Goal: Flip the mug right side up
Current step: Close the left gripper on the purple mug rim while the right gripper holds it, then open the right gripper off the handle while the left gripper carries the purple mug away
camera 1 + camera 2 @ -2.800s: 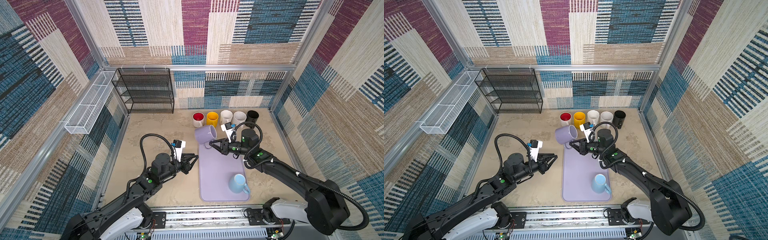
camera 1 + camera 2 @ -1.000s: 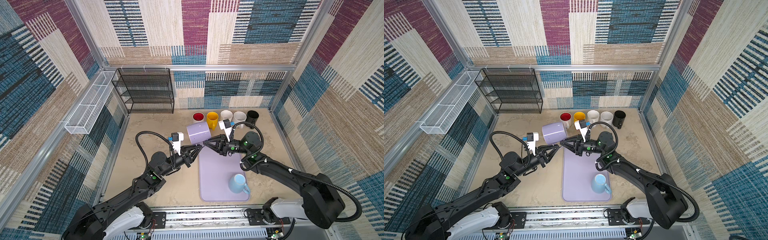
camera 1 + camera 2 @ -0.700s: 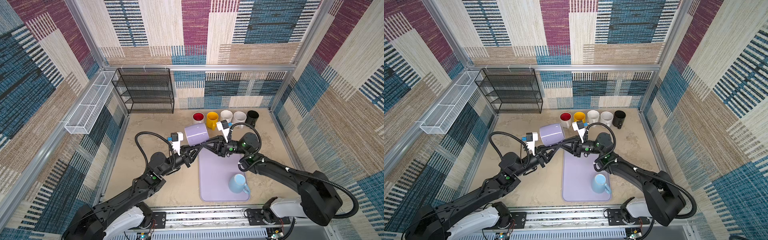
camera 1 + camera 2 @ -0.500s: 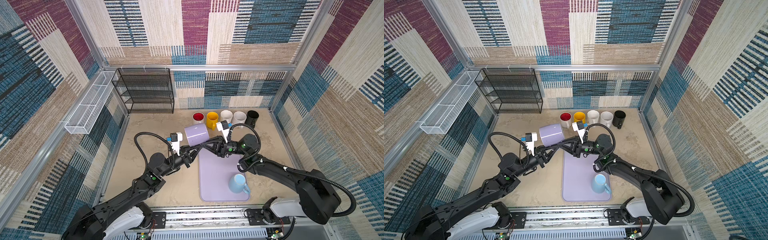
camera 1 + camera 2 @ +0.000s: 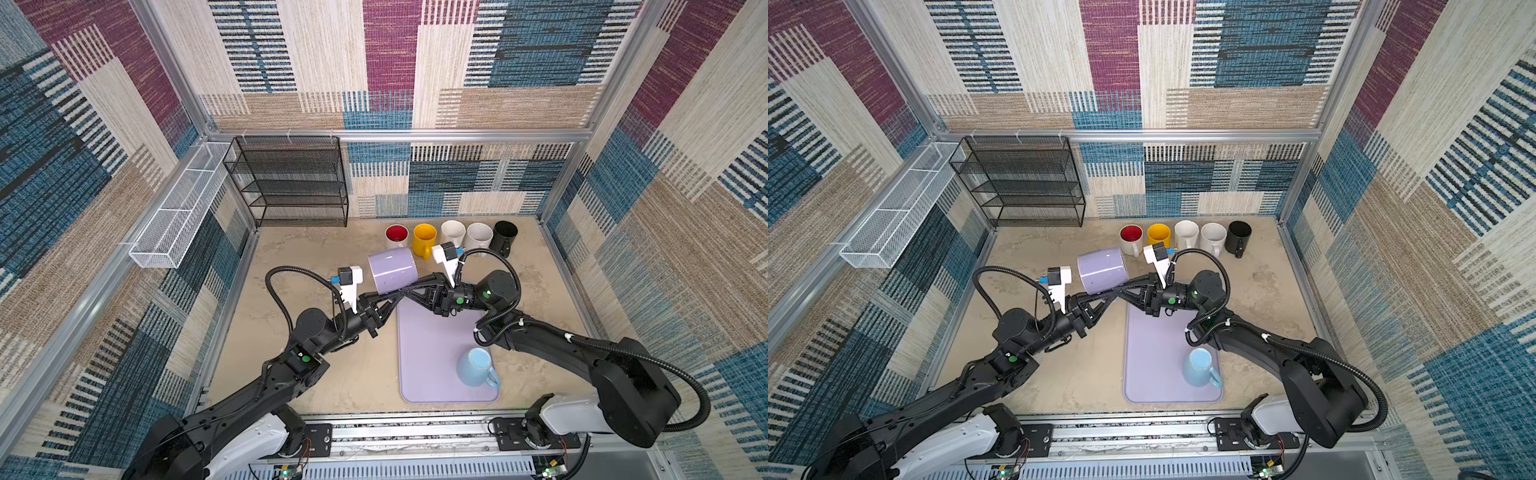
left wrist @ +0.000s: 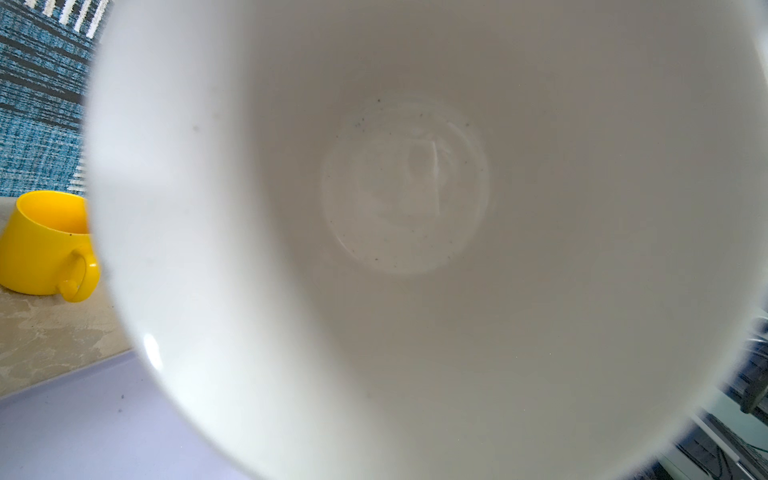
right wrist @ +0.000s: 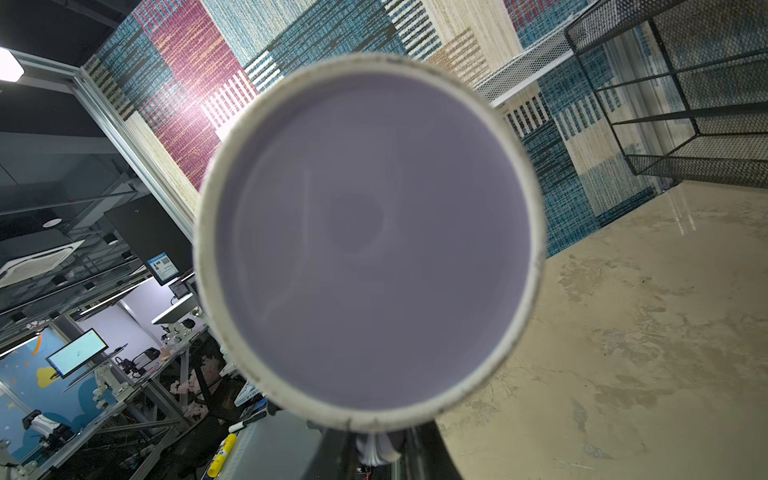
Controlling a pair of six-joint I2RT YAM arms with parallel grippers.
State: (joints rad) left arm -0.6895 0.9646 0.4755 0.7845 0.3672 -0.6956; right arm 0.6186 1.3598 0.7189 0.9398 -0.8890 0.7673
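Since the earlier frames the left gripper (image 5: 390, 296) has risen and closed its jaws at the lower lip of the lilac ceramic mug (image 5: 392, 268), white inside. Meanwhile the right gripper (image 5: 411, 289) has carried the mug toward it and laid it on its side in the air. The right gripper is clamped on the mug's handle, which shows pinched between its fingers in the right wrist view, below the round base (image 7: 374, 241). The left wrist view looks straight into the open mouth (image 6: 415, 208), so the left pinch itself is hidden, though it looks to be on the rim. With both tips meeting just under the mug, this reads as a handover midway through the turn, the mug neither inverted nor upright. Woven patchwork fabric walls (image 5: 395, 62) stand around both grippers, and a mottled beige tabletop (image 5: 332, 374) lies beneath them. Well beyond the left gripper's tips are a black wire-mesh shelf rack (image 5: 291, 183) and a white wire basket (image 5: 178, 220). Under the right gripper lies a flat lilac rectangular mat (image 5: 432, 332). Just past the mug stands a row of five upright mugs (image 5: 452, 230), and behind the right gripper's wrist a light blue mug (image 5: 473, 368) sits mouth down on the mat.
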